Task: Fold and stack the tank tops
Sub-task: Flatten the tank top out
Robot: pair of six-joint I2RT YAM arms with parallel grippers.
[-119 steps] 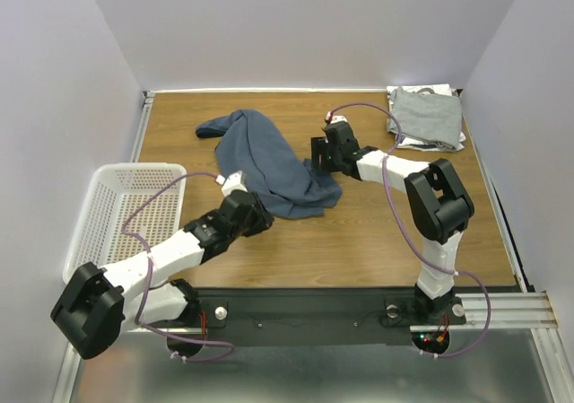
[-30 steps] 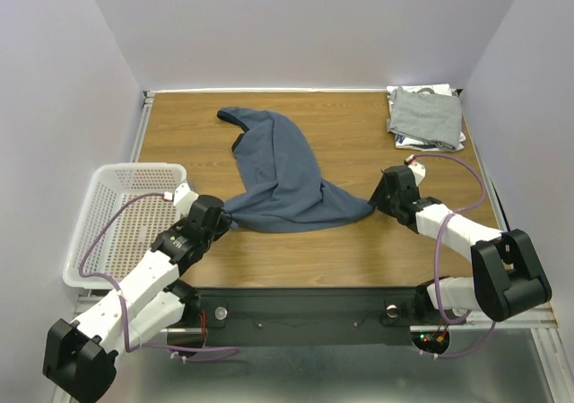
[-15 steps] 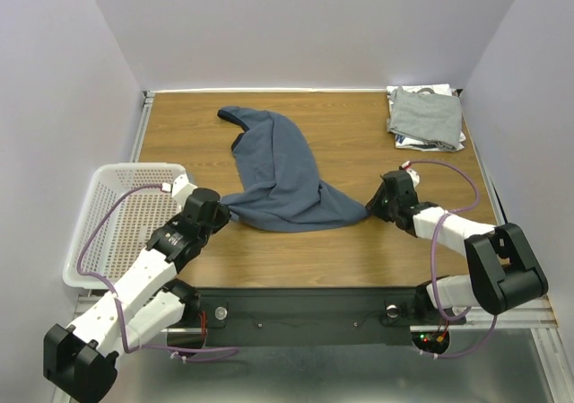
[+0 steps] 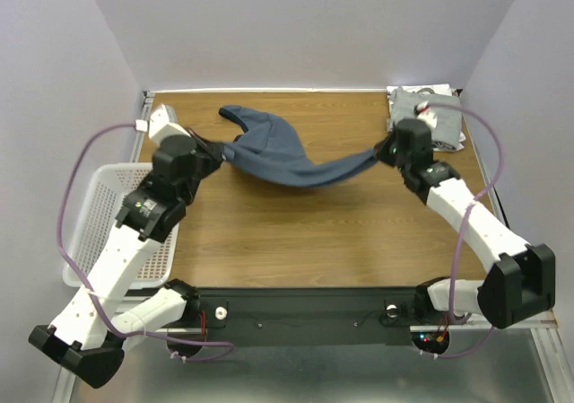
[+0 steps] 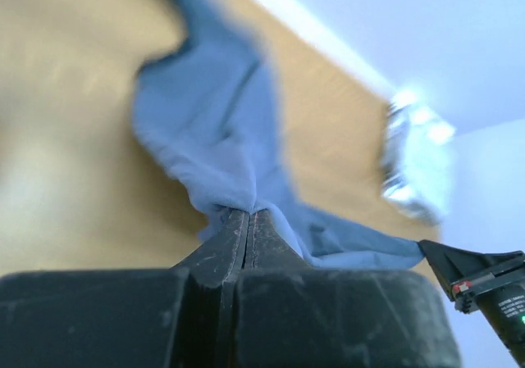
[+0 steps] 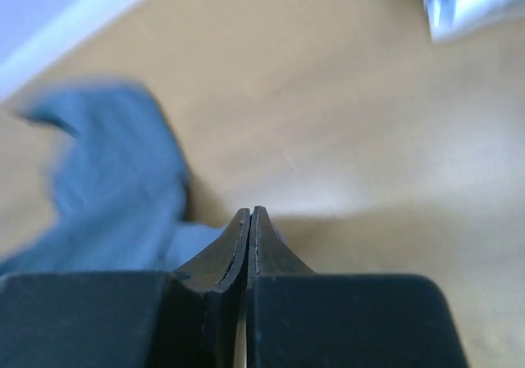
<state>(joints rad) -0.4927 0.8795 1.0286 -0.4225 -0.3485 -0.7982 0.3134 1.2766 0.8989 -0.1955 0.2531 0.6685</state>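
Slate-blue tank top [image 4: 287, 156] is carried from near to far side, stretched between left gripper [image 4: 218, 149] and right gripper [image 4: 382, 153], both clamped on it; laying flat is prepared.

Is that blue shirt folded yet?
Not folded: the blue tank top stretches, bunched, between the left gripper and the right gripper, each shut on one end.
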